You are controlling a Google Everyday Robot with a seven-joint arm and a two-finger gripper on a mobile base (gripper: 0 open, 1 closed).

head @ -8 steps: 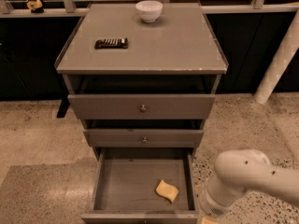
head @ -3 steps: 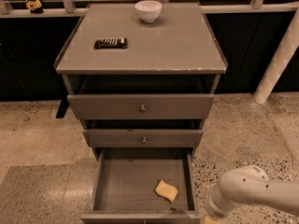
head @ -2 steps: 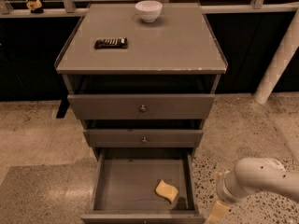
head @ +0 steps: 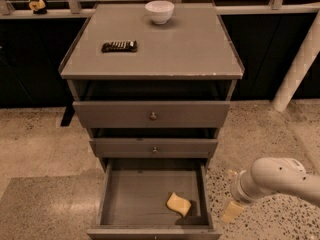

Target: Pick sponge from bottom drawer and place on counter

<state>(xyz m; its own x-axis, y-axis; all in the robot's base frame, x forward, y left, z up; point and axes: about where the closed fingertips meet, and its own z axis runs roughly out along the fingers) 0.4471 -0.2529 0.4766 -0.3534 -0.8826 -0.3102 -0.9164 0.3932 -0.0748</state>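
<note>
The yellow sponge (head: 178,204) lies on the grey floor of the open bottom drawer (head: 130,196), near its front right corner. The counter (head: 170,49) is the flat grey top of the cabinet. My gripper (head: 232,210) is at the end of the white arm (head: 275,178). It hangs low over the floor just right of the drawer's right wall, about a hand's width from the sponge and not touching it.
A white bowl (head: 159,11) stands at the back of the counter and a dark rectangular bar (head: 119,46) lies at its left. Two shallower knobbed drawers (head: 152,115) are partly pulled out above. A white post (head: 297,64) stands at the right.
The white arm has shifted a little to the right and down beside the drawer, so the gripper end now shows. The sponge, bowl and bar have not moved.
</note>
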